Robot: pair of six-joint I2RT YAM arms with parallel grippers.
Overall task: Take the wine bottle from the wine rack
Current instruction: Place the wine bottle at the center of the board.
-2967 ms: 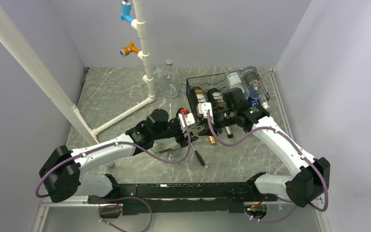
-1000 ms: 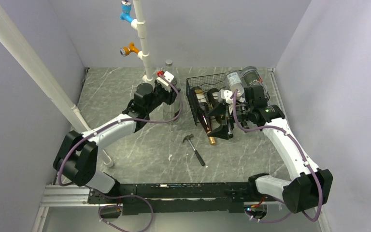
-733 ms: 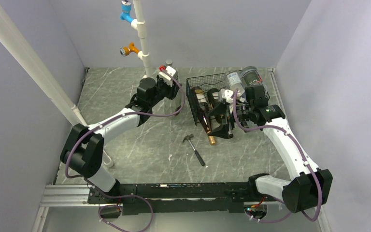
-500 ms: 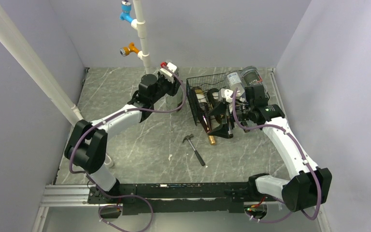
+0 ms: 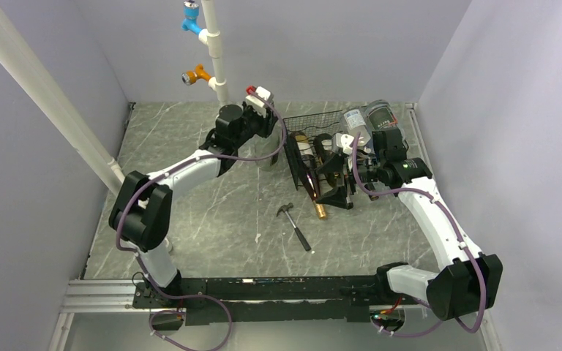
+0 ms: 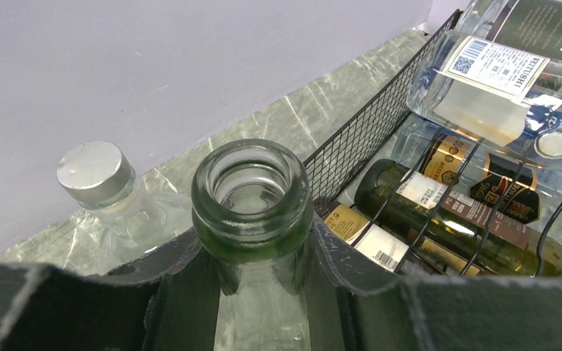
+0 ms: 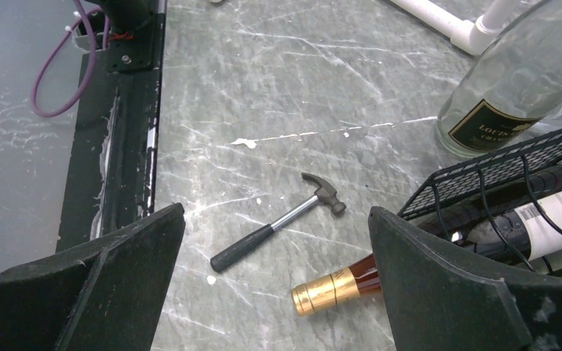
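My left gripper (image 5: 260, 123) (image 6: 256, 256) is shut on the neck of a clear wine bottle (image 6: 252, 190) with a green-tinted open mouth. That bottle (image 7: 512, 80) stands upright with its base on the table, just left of the black wire wine rack (image 5: 311, 121) (image 6: 358, 139) and outside it. Inside the rack lie dark bottles (image 6: 446, 219) and a brown bottle with a gold cap (image 5: 320, 212) (image 7: 329, 292) poking out of the front. My right gripper (image 5: 344, 181) (image 7: 274, 285) hangs open over the rack's front end, holding nothing.
Clear bottles (image 5: 369, 121) (image 6: 497, 80) lie on top of the rack. A small hammer (image 5: 295, 225) (image 7: 278, 223) lies on the table in front. A capped clear flask (image 6: 95, 172) stands left of the held bottle. A white pipe stand (image 5: 216, 66) rises at the back.
My left arm has swung from the table's middle to the back and then edged right toward the rack, now shut on the bottle's neck. The right arm has barely moved.
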